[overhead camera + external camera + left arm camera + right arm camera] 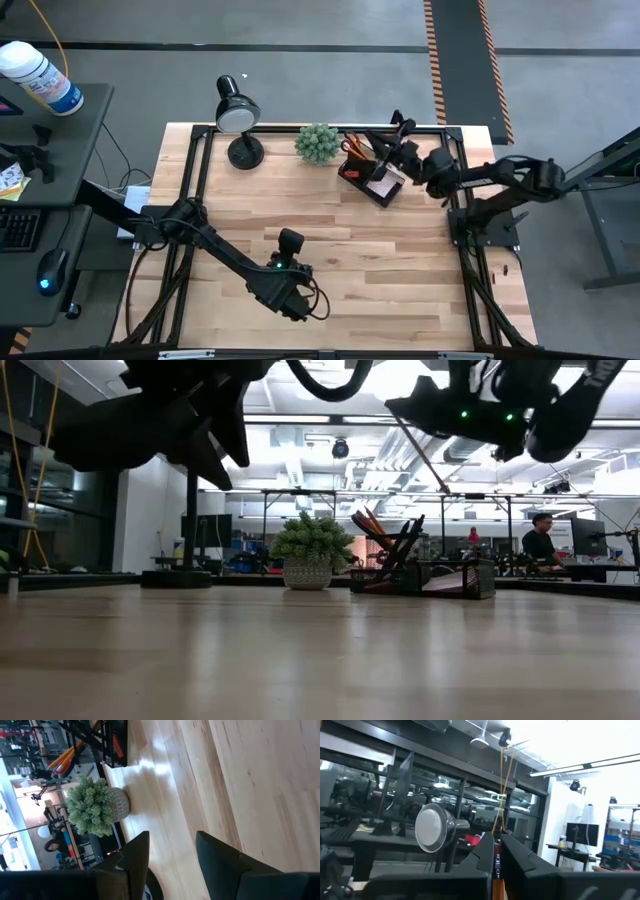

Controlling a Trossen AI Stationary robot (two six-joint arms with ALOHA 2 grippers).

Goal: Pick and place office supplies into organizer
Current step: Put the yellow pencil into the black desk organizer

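The dark organizer (pixel 375 172) stands at the table's far right. Its pen cup holds orange-handled scissors (pixel 351 146) and thin orange pencils (pixel 65 761), and a pink pad (pixel 384 186) lies in its low tray. My right gripper (pixel 402 135) hovers over the organizer, tipped upward, with its fingers (pixel 485 851) shut to a narrow slit. An orange strip (pixel 496 887) shows in that slit. My left gripper (pixel 290 239) hangs open over bare wood near the table's middle, pointing toward the plant and organizer, with nothing between its fingers (pixel 137 855). My right gripper may or may not touch the orange strip seen in the slit between its fingers. I cannot tell whether the strip is held or lies behind them in the organizer.
A black desk lamp (pixel 238 115) and a green plant ball in a pot (pixel 317 143) stand along the far edge, left of the organizer. Bare wood (pixel 380 260) spreads across the middle and near side. A person (pixel 541 536) sits in the room beyond the table.
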